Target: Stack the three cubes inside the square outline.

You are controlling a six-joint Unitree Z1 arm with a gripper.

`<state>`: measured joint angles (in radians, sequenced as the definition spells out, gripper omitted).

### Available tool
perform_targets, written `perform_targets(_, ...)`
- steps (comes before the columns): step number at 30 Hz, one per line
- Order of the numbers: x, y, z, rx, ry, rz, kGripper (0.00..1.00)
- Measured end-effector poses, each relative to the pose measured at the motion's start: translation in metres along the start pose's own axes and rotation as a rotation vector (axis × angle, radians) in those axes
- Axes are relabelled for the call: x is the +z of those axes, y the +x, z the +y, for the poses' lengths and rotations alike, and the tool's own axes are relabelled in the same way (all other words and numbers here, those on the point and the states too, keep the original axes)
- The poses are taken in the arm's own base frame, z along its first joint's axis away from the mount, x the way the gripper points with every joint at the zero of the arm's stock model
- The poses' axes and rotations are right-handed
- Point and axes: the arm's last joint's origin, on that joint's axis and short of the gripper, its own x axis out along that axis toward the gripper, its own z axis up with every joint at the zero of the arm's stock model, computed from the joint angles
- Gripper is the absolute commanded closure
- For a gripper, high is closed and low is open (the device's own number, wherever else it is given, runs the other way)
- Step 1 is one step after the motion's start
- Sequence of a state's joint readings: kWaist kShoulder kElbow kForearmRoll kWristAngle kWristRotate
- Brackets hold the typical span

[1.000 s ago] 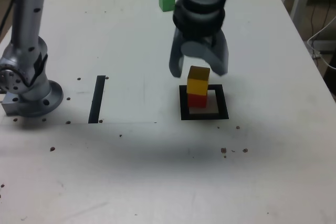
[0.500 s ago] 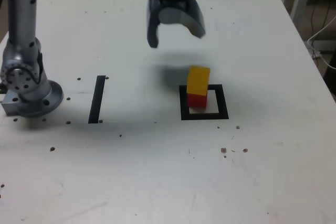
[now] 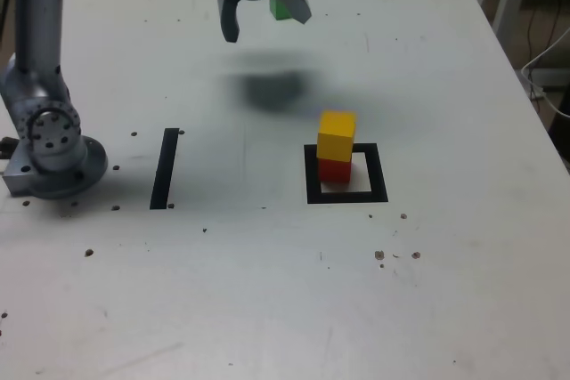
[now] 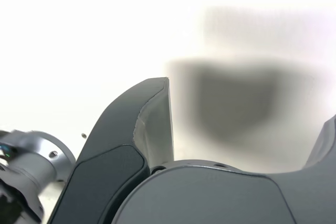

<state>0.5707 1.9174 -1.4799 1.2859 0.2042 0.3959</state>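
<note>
yellow cube (image 3: 337,135) sits on red cube (image 3: 334,170) in the square outline (image 3: 346,194); gripper (image 3: 264,15) spread empty, seemingly near half-hidden green cube (image 3: 280,11).

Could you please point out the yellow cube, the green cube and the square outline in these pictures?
yellow cube (image 3: 337,136): exterior view, on its front face, atop the red cube.
green cube (image 3: 280,10): exterior view, on the sliver showing between the open jaws.
square outline (image 3: 346,196): exterior view, on its near black bar.
</note>
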Motion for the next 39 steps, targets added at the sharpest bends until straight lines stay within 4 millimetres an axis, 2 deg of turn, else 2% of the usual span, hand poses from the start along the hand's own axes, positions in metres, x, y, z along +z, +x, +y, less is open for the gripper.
perform_targets(4, 0.005, 0.005, 0.03, -0.008, 0.006, 0.015, 0.01)
perform_targets(7, 0.008, 0.008, 0.039, -0.014, 0.01, 0.022, 0.01)
perform_targets(17, 0.032, 0.017, 0.095, -0.031, 0.007, 0.025, 0.01)
perform_targets(29, 0.054, 0.025, 0.133, -0.044, 0.022, 0.024, 0.01)
perform_targets(39, 0.072, 0.045, 0.166, -0.081, 0.009, 0.018, 0.03)
